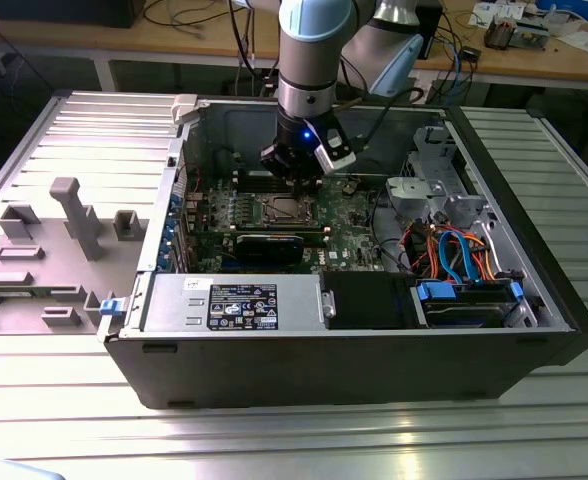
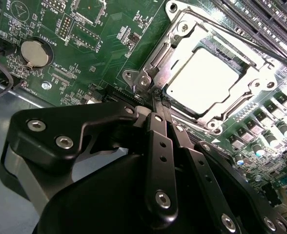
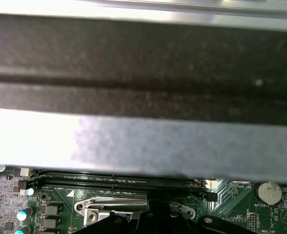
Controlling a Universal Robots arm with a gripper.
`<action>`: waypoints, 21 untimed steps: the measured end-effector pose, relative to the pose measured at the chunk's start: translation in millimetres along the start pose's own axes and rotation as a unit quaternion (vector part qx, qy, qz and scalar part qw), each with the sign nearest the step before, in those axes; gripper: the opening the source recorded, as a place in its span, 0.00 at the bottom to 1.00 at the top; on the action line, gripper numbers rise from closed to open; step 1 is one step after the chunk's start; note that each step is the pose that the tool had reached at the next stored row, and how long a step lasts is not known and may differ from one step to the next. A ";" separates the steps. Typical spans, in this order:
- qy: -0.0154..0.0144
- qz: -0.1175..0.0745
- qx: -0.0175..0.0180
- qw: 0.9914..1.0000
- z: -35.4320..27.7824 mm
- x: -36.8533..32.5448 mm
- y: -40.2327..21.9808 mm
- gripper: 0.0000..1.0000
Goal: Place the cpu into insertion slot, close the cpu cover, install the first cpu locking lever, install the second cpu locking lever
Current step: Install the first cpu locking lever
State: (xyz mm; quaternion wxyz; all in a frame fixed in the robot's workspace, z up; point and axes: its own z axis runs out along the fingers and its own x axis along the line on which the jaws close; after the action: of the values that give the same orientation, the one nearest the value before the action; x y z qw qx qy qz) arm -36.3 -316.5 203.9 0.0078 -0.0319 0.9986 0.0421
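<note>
Black gripper fingers (image 2: pixel 159 146) pressed together, tips down at the edge of the cpu cover (image 2: pixel 182 36).

Up close in the second wrist view, the gripper (image 2: pixel 159 100) has its two thin fingers squeezed shut side by side, and I cannot tell if a thin lever is pinched between them. Their tips sit right at the corner of the silver cover, just beside the cpu (image 2: pixel 202 83). That shiny square chip lies flat in the insertion slot (image 2: pixel 221 129), with the cover's frame lying around it. It is square, so no side is longer, and its edges sit slanted across the second wrist view, lined up with the long memory slots (image 2: pixel 260 24) beside it. On the green board (image 2: pixel 99 44) a round coin battery (image 2: pixel 34 52) sits well apart. In the exterior view the arm (image 1: pixel 309 60) reaches down into the open computer case (image 1: pixel 354 350), with the gripper (image 1: pixel 296 172) just above the socket (image 1: pixel 282 210).
</note>
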 end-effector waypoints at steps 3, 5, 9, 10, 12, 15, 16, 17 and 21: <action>0.000 0.000 0.004 1.000 1.1 -0.2 -0.1 0.11; 0.000 0.000 0.006 1.000 1.7 -0.3 0.0 0.11; 0.001 0.000 0.006 1.000 2.6 -0.4 0.8 0.11; 0.001 0.000 0.006 1.000 2.9 -0.4 1.2 0.11; 0.000 0.000 0.006 1.000 3.9 -0.7 1.9 0.11; 0.001 0.000 0.007 1.000 5.0 -0.8 1.9 0.11; 0.001 0.000 0.006 1.000 4.8 -0.7 1.7 0.11; 0.001 0.000 0.005 1.000 4.6 -0.5 1.5 0.11; 0.000 0.000 -0.007 1.000 5.3 -0.8 1.9 0.11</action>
State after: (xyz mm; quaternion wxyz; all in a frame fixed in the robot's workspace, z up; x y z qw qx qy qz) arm -35.5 -314.1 198.8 0.0081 -0.0319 0.9983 0.0488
